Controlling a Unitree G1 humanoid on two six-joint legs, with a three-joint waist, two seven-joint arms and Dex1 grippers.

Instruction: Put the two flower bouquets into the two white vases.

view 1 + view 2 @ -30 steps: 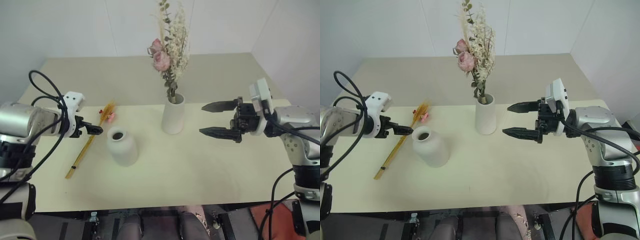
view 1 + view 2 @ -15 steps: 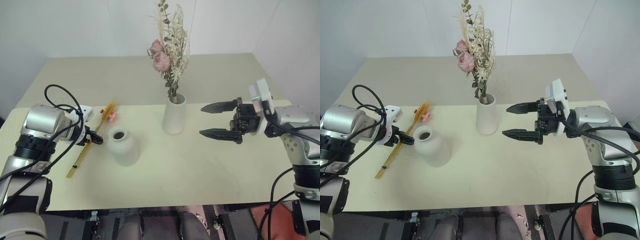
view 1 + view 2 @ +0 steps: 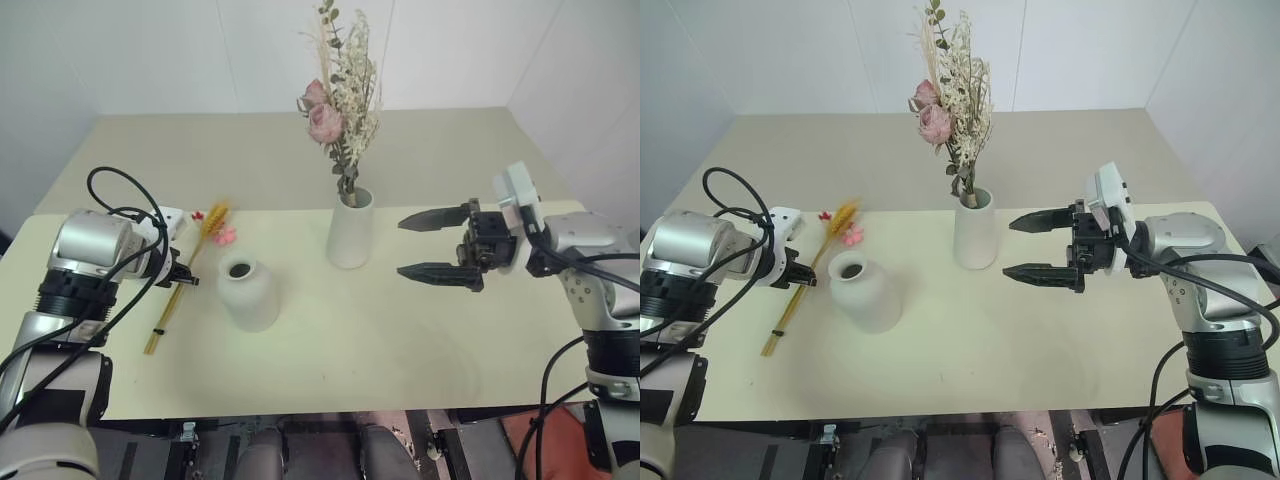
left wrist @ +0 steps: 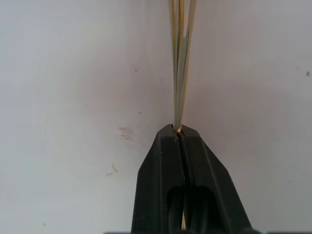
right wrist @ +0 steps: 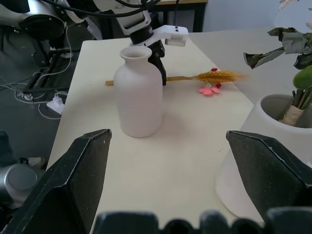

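The slim golden wheat bunch [image 3: 171, 311] with small pink blooms lies on the table left of the short rounded vase [image 3: 247, 293]. My left gripper [image 3: 186, 281] is shut on its stems partway along; in the left wrist view the stems [image 4: 181, 63] run out from between the closed fingertips [image 4: 168, 134]. The rose bouquet [image 3: 340, 95] stands upright in the tall white vase [image 3: 348, 232] at the table's middle. My right gripper [image 3: 402, 246] hovers open to the right of the tall vase, its jaws wide apart and pointing at it, with nothing held.
Both vases stand on a pale yellow mat [image 3: 400, 340] covering the near half of the table. White walls close in behind and to the right. Black cables [image 3: 115, 195] loop over my left arm. In the right wrist view, floor with cables [image 5: 44, 92] lies beyond the table edge.
My left gripper came down onto the wheat bunch's stems and went from open to shut on them; the bunch shifted slightly. The right gripper stayed put and open.
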